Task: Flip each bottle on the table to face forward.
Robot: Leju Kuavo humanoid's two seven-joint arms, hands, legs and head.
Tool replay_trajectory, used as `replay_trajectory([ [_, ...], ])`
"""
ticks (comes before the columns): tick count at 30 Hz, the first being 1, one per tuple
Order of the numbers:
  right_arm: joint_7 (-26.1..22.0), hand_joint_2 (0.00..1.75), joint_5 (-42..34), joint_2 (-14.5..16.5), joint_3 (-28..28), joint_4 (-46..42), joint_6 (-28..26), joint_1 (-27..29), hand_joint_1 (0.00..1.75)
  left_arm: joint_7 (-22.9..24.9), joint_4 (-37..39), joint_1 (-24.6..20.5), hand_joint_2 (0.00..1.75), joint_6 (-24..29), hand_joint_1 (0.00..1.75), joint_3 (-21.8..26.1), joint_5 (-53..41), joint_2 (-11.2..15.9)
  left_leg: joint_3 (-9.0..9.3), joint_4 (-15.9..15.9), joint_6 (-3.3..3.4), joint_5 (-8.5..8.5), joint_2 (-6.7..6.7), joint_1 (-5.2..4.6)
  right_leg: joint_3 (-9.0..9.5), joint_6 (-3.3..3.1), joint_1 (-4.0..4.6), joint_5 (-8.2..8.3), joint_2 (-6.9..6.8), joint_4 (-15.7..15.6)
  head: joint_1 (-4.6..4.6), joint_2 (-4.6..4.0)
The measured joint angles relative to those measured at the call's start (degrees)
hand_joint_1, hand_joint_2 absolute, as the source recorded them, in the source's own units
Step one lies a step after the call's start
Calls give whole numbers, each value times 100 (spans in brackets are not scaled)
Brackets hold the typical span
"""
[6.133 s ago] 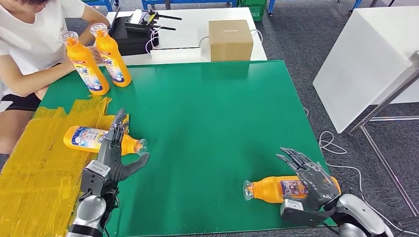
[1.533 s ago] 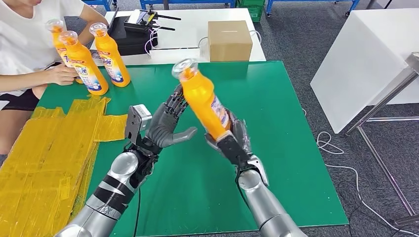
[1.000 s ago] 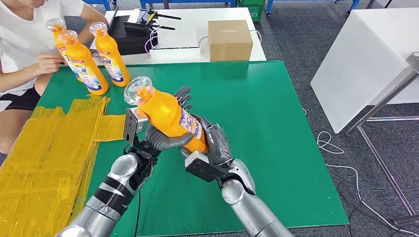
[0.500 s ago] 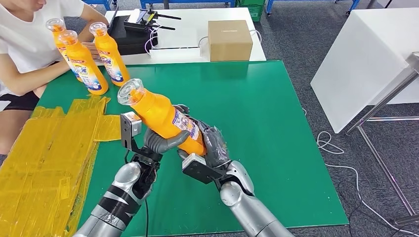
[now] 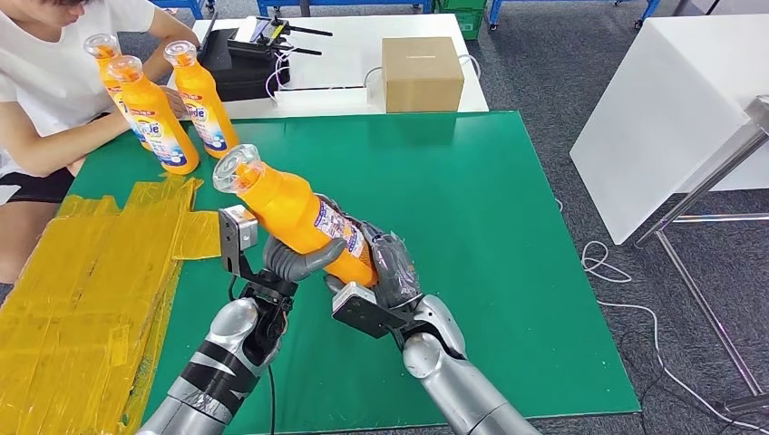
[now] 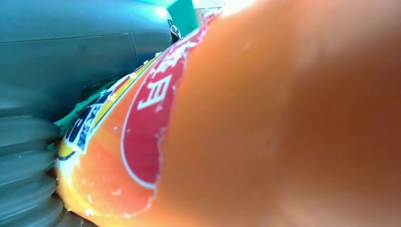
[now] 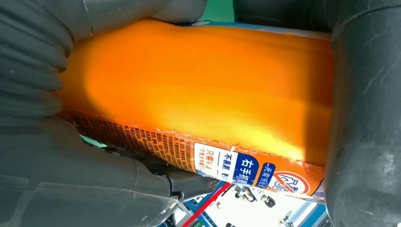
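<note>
A: Describe the work surface.

B: A green table (image 5: 508, 208) in a workshop carries a yellow taped patch (image 5: 82, 290) at its left. Three upright orange bottles (image 5: 159, 113) stand at the far left corner beside a seated person (image 5: 54, 82), apparently finished units.

A: Where is the held bottle?

B: The held bottle (image 5: 295, 217) is raised above the table, tilted, with the cap up and to the left. The left hand (image 5: 290, 258) wraps it from beneath; the right hand (image 5: 385, 267) clasps its base. This two-hand hold probably serves to pass it from the right hand to the left.

A: Appearance?

B: Glossy orange body, clear cap, red-and-blue printed label.
</note>
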Motion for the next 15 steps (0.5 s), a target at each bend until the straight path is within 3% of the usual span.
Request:
replay_trajectory([
  [10, 0, 175, -27, 3, 33, 86, -22, -56, 175, -112, -89, 92, 175, 273, 175, 3, 187, -27, 0, 0, 0, 0, 0, 0, -1, 0, 1, 0, 0, 0, 1, 0],
  [14, -57, 175, -174, 3, 41, 100, -80, -55, 0, -238, -162, 133, 175, 549, 175, 4, 119, -34, 0, 0, 0, 0, 0, 0, -1, 0, 1, 0, 0, 0, 1, 0],
  [15, -132, 175, -349, -4, 16, 56, -81, -16, 0, -282, -179, 130, 175, 744, 175, 8, -42, -21, 0, 0, 0, 0, -1, 0, -1, 0, 1, 0, -1, 0, 1, 0],
])
